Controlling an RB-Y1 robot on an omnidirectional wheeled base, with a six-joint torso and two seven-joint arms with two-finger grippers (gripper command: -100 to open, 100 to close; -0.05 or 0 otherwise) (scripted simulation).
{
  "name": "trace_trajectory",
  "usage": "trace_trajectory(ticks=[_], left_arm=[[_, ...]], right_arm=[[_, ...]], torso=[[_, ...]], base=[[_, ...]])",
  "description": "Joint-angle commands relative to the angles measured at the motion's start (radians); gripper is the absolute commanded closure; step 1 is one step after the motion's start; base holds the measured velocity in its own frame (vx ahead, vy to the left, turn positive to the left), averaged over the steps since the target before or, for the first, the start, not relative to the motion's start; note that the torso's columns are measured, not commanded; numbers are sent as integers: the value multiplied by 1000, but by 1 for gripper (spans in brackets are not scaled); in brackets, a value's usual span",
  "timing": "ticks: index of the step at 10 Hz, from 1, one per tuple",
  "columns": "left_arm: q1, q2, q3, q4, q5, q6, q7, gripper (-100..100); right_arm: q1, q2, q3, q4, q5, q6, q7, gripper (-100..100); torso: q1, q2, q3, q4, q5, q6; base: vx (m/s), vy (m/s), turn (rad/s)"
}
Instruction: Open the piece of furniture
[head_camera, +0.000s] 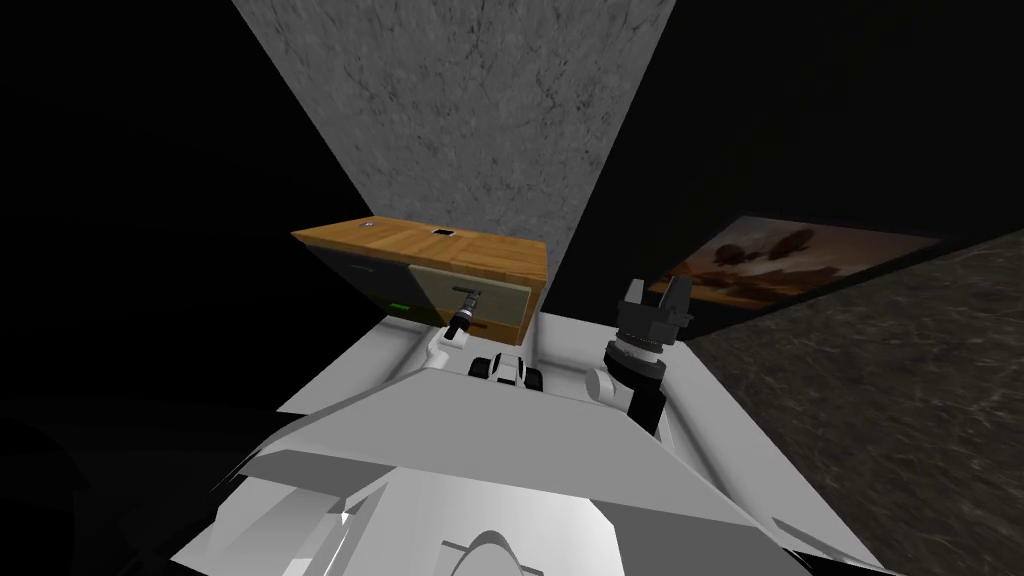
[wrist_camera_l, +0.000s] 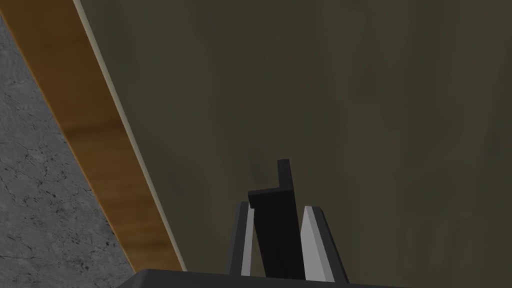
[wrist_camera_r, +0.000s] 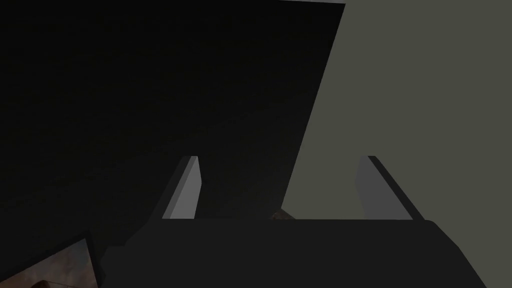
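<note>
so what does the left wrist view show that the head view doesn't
Left wrist view: close up, the left gripper shut on the black bar handle. Head view: the open right gripper, a framed brownish picture and the cabinet's whole wooden top. Both: the left gripper at the pale olive front panel, under the wooden edge.

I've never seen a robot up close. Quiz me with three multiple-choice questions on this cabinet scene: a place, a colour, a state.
1. The left gripper is: A) at the dark bar handle on the wood-topped cabinet's olive front panel; B) raised in open air; C) under the cabinet.
2. The cabinet's top is: A) white; B) orange-brown; C) blue.
3. Fingers of the right gripper are: A) open, empty; B) shut on the handle; C) shut on a cup.
Key: 1A, its fingers press the handle's sides; 2B, the head view shows it; 3A, they stand wide apart.
</note>
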Motion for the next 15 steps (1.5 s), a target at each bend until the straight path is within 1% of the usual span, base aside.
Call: trace_trajectory(ticks=[1, 6, 7, 8, 10, 11, 12, 15], left_arm=[[50, 12, -47, -54, -5, -7, 10, 100], [143, 28, -135, -141, -15, -17, 27, 100], [132, 27, -123, -129, -14, -18, 24, 100], [141, 32, -134, -157, -15, -2, 31, 100], [148, 38, -143, -182, -17, 14, 36, 100], [147, 37, -139, -173, -16, 9, 34, 100], [162, 41, -147, -188, -17, 15, 38, 100], [184, 49, -161, -222, -20, 17, 43, 100]], right_arm=[[0, 0, 0, 0, 0, 0, 0, 0], [0, 0, 0, 0, 0, 0, 0, 0], [0, 0, 0, 0, 0, 0, 0, 0], [0, 0, 0, 0, 0, 0, 0, 0], [-1, 0, 0, 0, 0, 0, 0, 0], [-1, 0, 0, 0, 0, 0, 0, 0], [-1, 0, 0, 0, 0, 0, 0, 0], [-1, 0, 0, 0, 0, 0, 0, 0]], torso=[[0, 1, 1, -1, 0, 0], [1, 2, 1, -2, 2, 1], [1, 2, 1, -2, 2, 2], [1, 2, 2, -2, 2, 2], [2, 12, 7, 0, 2, 1], [0, 9, 6, 1, 1, 2], [-2, 1, 1, 1, 0, 1], [-1, 9, 6, 1, 1, 2]], base=[[67, -6, 130], [56, -7, 139], [24, -3, 24], [-93, 22, -3], [-188, 33, -3], [-84, 8, 1], [-137, 10, 19], [-235, 37, 21]])
